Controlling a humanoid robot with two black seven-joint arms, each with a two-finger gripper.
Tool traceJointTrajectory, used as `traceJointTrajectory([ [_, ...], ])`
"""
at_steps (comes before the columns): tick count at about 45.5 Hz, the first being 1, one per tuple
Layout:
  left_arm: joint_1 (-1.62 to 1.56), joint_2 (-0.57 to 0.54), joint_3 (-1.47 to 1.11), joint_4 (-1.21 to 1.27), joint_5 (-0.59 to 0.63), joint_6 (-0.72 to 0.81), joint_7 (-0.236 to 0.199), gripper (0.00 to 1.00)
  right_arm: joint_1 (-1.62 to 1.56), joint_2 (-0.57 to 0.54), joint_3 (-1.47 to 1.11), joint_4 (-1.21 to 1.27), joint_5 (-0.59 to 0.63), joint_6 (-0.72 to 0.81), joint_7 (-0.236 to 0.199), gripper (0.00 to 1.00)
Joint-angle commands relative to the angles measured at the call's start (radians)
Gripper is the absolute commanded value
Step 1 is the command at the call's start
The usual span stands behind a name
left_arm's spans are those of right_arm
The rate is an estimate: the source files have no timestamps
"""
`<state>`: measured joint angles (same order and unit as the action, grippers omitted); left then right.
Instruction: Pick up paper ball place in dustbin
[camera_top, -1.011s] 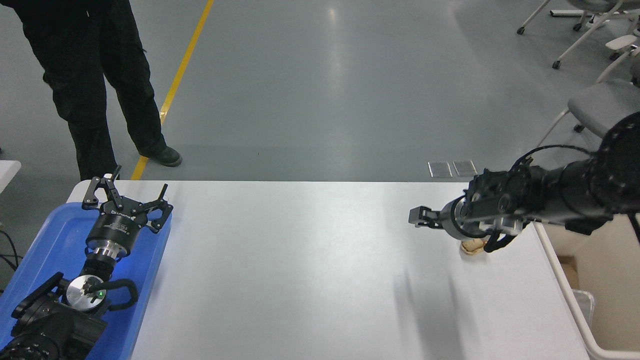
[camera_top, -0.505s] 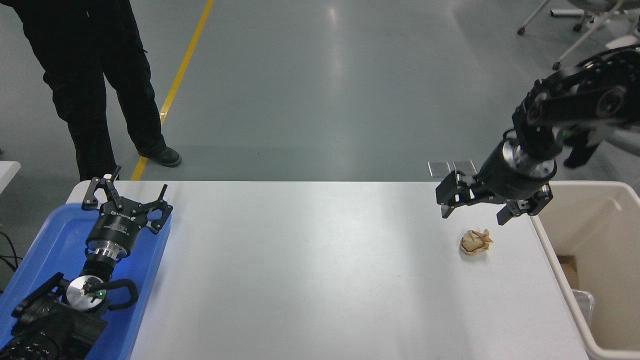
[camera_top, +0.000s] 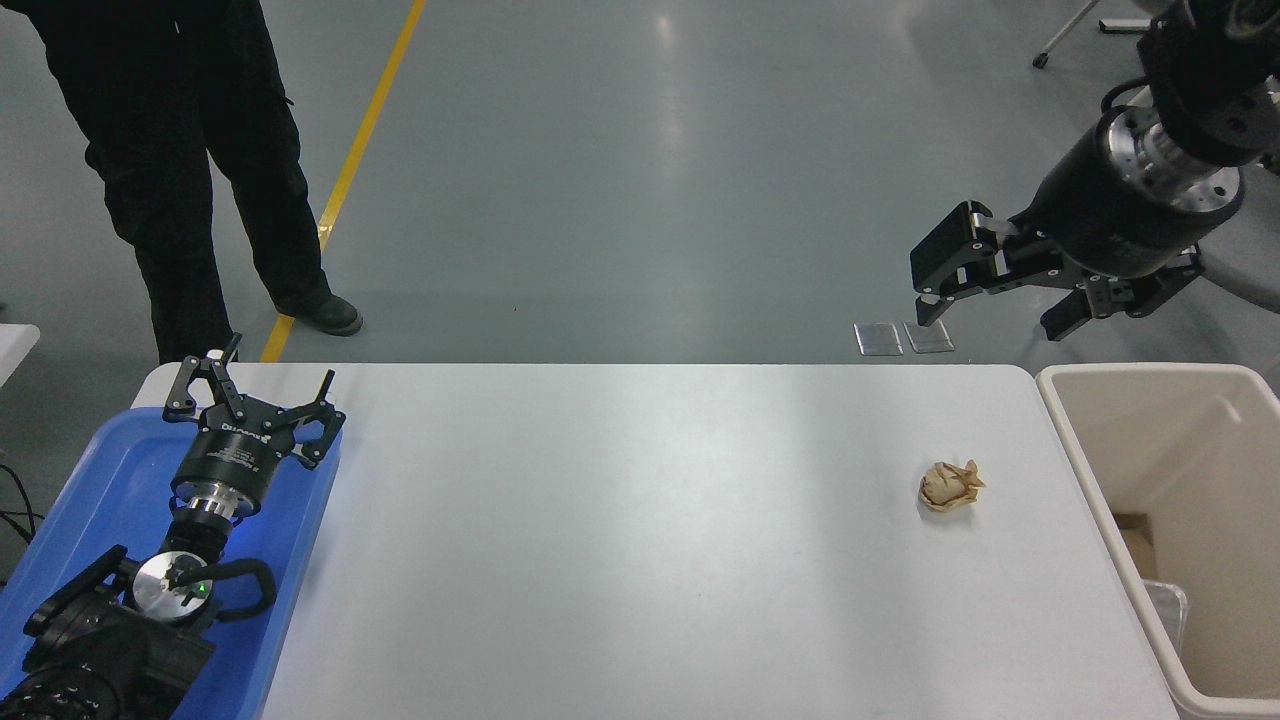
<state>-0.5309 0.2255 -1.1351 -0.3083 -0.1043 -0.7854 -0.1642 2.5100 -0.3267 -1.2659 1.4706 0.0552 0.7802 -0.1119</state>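
At the far left one blue tray (camera_top: 95, 480) of smooth plastic, flat with a raised lip, lay over the left edge of the table (camera_top: 620, 540), a white, matte rectangular top with rounded corners. Above that tray the left arm rested, parked at the lower left, and its left tool (camera_top: 250, 395) stood wide, its thin black linked fingers (camera_top: 190, 385) splayed apart and gripping nothing. Beyond the table's far left corner one person (camera_top: 190, 150) in black trousers and dark shoes stood on the glossy grey floor (camera_top: 650, 180), beside a single yellow line (camera_top: 355, 160) painted across it. The middle of the table lay bare and evenly lit. Toward the right end sat one paper ball (camera_top: 949, 486), a small tan wad, wrinkled, with pointed folds jutting from its upper right; it rested on the table surface near the right edge, touched by nothing. High above and beyond it, over the table's right end, the right tool (camera_top: 1000, 300) hung from its stout black and silver wrist, fingers spread wide and pointing down-left, empty and well apart from the ball. Just beside the table's right edge stood one dustbin (camera_top: 1075, 430), cream plastic, rectangular, with rounded corners and a thick rim, some pale scraps lying deep inside it.
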Motion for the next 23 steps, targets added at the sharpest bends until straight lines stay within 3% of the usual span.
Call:
traceJointTrajectory([
  [1, 0.0, 0.0, 0.0, 0.0, 0.0, 0.0, 0.0, 0.99, 0.007, -0.006, -0.004, -0.006, 0.0, 0.005, 0.0, 1.0],
  [12, 0.0, 0.0, 0.0, 0.0, 0.0, 0.0, 0.0, 0.99, -0.178, 0.003, 0.003, -0.029, -0.005, 0.005, 0.0, 1.0],
  [23, 0.0, 0.0, 0.0, 0.0, 0.0, 0.0, -0.002, 0.99, -0.52, 0.011, 0.017, -0.121, 0.0, -0.453, 0.0, 1.0],
])
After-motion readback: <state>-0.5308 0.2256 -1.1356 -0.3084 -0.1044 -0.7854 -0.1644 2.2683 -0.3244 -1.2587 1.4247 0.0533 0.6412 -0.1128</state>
